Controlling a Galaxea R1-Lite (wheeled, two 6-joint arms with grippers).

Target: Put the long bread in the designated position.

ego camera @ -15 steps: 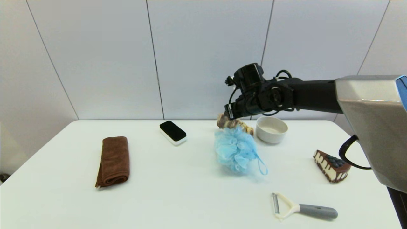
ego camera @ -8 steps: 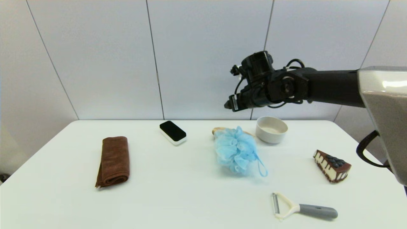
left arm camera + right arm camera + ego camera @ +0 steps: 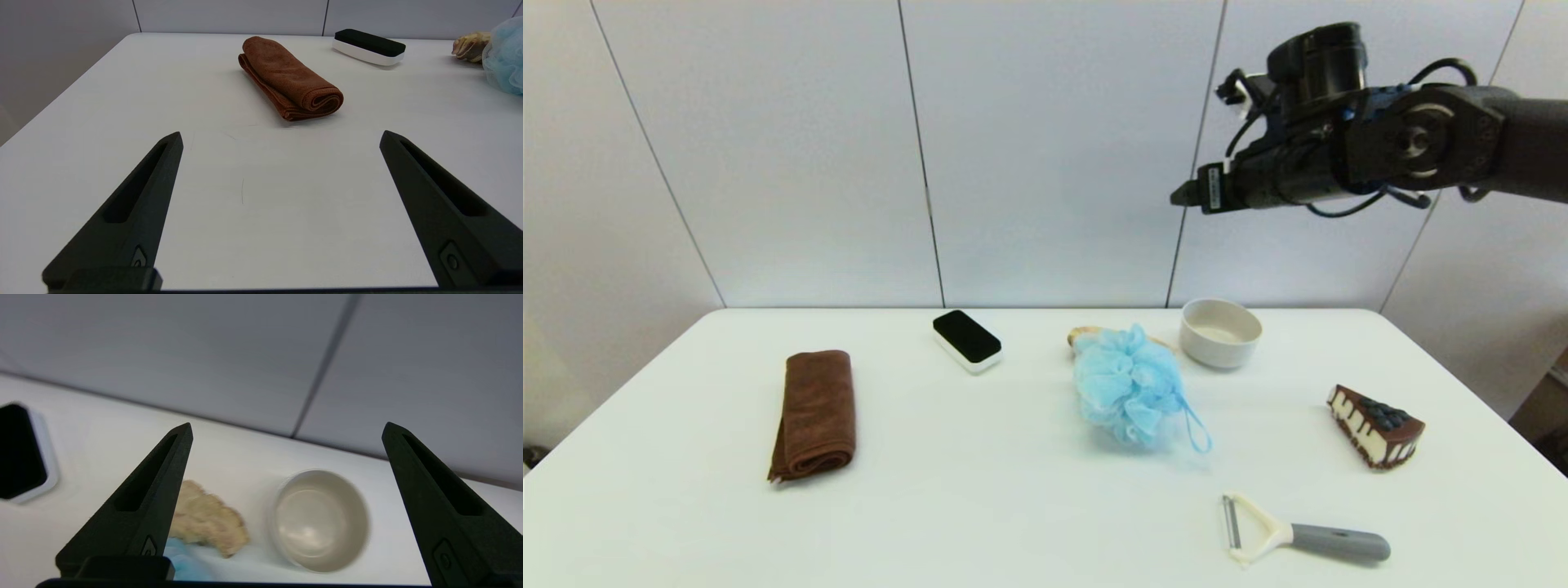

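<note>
One tan, lumpy long bread (image 3: 206, 520) lies behind blue pouf (image 3: 1129, 382).

no legible text or labels

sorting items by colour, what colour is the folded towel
Brown, a rusty shade all over. The folded towel shows best in the left wrist view.
</note>
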